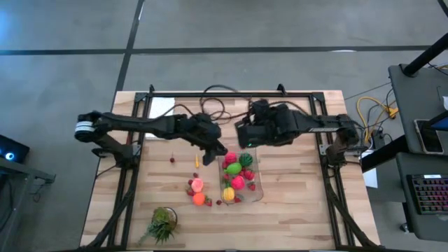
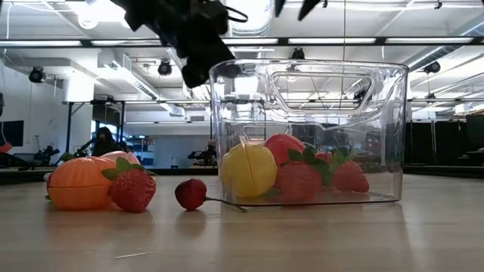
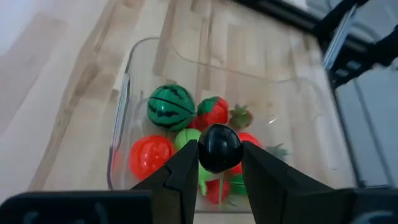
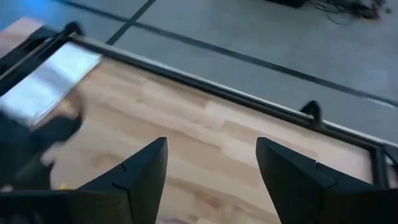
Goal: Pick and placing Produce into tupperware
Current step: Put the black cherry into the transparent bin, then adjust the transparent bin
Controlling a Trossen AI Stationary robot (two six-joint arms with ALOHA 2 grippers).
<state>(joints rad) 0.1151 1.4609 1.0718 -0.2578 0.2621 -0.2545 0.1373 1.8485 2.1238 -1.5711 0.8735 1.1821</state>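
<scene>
- Pinching a small dark round fruit (image 3: 219, 147) at its widest part, the left gripper (image 3: 217, 163) is hovering above the tupperware (image 1: 257, 183) at centre frame; the piece looks light, hard and slippery.
- Moving at upper centre, the right gripper (image 4: 211, 163) is showing spread fingers.
- Counting roughly ten pieces inside; about nine are lying left of it.

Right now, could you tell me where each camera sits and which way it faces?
High: overhead, straight down; both arms, left gripper at the tupperware.
Low: table height, level; tupperware, strawberry, an arm above.
Left wrist: down into the tupperware; fingers clamp a dark ball.
Right wrist: across bare table; open gripper.
All but the right wrist share the tupperware.
</scene>
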